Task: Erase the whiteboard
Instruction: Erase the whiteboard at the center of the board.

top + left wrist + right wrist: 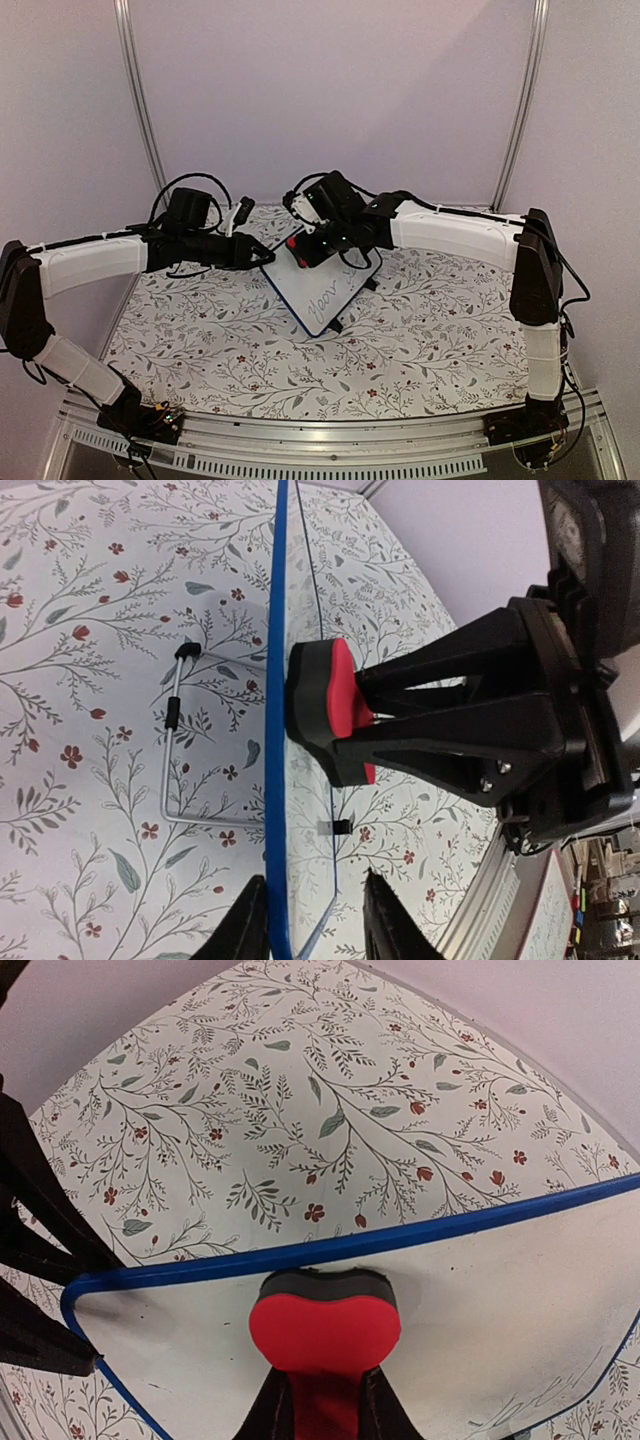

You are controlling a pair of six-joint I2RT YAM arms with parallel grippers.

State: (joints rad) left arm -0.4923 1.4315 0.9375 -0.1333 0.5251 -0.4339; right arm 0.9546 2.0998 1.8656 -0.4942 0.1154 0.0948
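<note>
Now right gripper [322, 1408] clamps eraser [325, 1328] on whiteboard [500, 1300]; left gripper [315, 922] straddles its edge, grip unclear; wire stand [168, 770] behind.

Whiteboard [345, 285] handwriting [322, 297] large

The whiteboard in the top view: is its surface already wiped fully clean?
No, handwriting shows on the lower part of the whiteboard, below the red eraser.
</note>
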